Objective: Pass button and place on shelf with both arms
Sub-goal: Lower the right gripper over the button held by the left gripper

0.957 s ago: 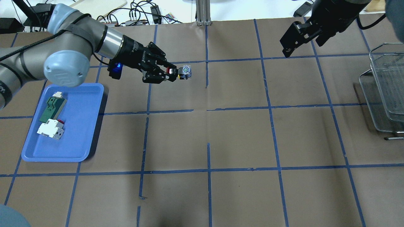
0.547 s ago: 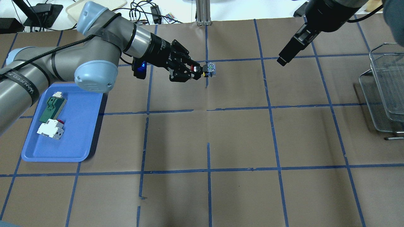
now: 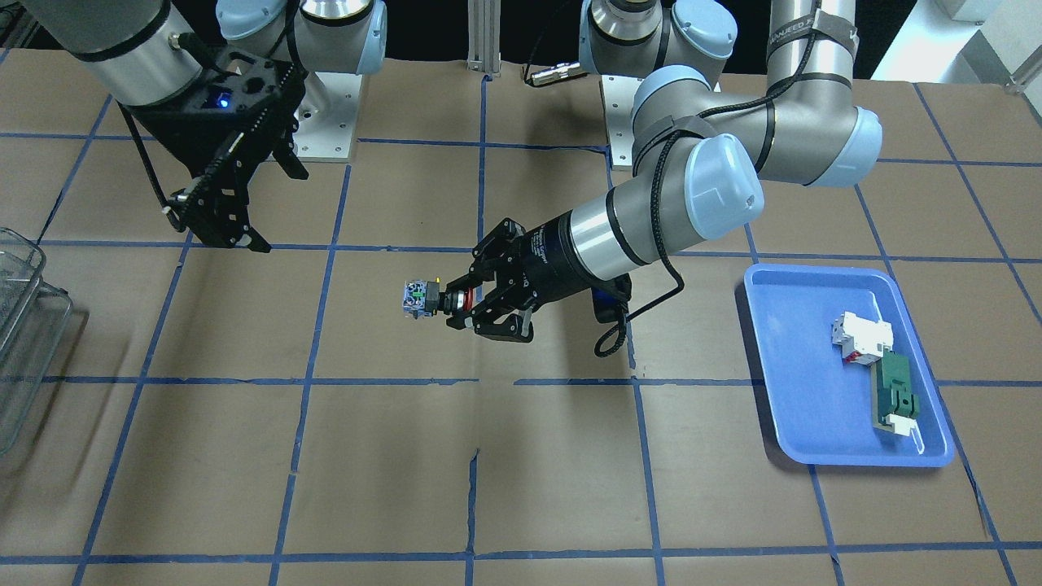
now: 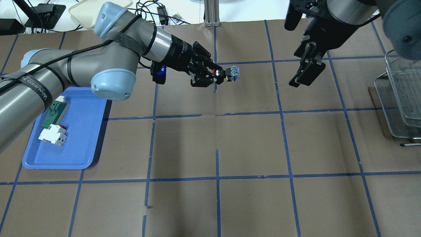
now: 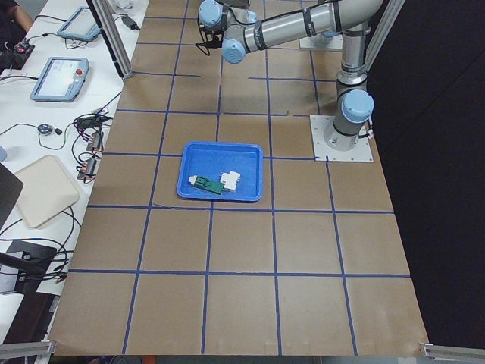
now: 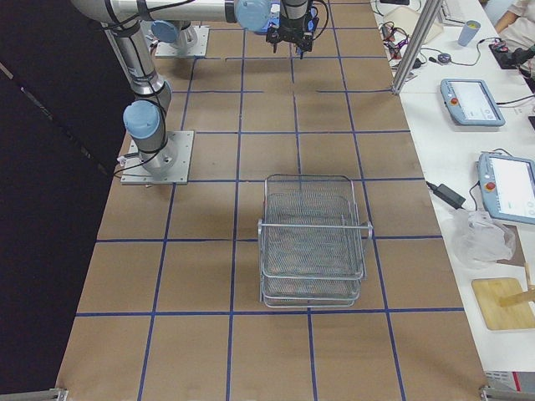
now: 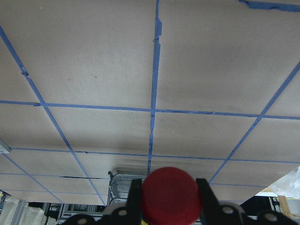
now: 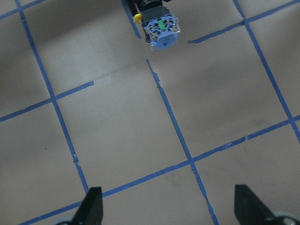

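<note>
My left gripper (image 4: 217, 73) is shut on the red head of the button (image 4: 232, 73) and holds it in the air over the far middle of the table, with the blue-and-white block pointing right. It also shows in the front view (image 3: 460, 303), with the button (image 3: 419, 298) ahead of it. The left wrist view shows the red head (image 7: 169, 194) between the fingers. My right gripper (image 4: 302, 78) is open and empty, well to the right of the button. Its wrist view shows the button's block (image 8: 161, 30) ahead. The wire shelf (image 4: 399, 98) stands at the far right edge.
A blue tray (image 4: 79, 144) at the left holds a green flat part (image 4: 54, 113) and a white-and-red breaker block (image 4: 52, 135). The shelf also shows in the right side view (image 6: 313, 238). Cables and devices lie beyond the table's far edge.
My left arm has carried the button to the right, toward the middle. My right gripper has dropped lower and turned toward the button.
</note>
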You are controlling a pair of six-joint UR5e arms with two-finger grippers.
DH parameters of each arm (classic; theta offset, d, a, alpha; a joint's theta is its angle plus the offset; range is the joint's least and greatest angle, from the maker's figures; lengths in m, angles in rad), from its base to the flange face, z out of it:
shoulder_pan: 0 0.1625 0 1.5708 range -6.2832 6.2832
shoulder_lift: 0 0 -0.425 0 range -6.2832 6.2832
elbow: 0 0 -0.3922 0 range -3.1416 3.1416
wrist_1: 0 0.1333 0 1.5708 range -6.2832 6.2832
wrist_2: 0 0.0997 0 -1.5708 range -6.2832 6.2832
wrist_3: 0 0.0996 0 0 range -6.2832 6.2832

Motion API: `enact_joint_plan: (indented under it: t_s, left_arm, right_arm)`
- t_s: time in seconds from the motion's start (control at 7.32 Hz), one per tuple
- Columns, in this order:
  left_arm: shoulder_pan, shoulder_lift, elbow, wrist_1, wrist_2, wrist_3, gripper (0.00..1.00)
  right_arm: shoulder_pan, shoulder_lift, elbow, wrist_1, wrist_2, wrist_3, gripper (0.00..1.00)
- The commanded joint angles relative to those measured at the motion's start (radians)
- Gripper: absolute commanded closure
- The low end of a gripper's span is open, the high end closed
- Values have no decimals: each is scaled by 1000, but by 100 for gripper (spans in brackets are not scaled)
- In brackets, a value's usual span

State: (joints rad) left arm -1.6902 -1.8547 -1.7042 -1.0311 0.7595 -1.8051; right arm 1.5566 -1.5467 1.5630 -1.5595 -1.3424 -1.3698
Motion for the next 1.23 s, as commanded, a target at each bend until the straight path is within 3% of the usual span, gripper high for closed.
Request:
enact_joint_plan:
  t_s: [0.0, 0.41, 0.82, 1.09]
  left_arm:
    - [-25, 5, 0, 2, -2, -8, 100]
    - [-55, 14, 0, 2, -2, -40, 100]
    - [-71, 12, 0, 35, -3, -82, 100]
    - [-72, 14, 0, 36, -3, -82, 100]
  right_arm:
    - [80, 62, -8, -28, 0, -72, 0]
    - [114, 115, -78, -48, -18, -123, 0]
    - [168, 148, -83, -47, -81, -39, 0]
    - [169, 149, -77, -51, -77, -8, 0]
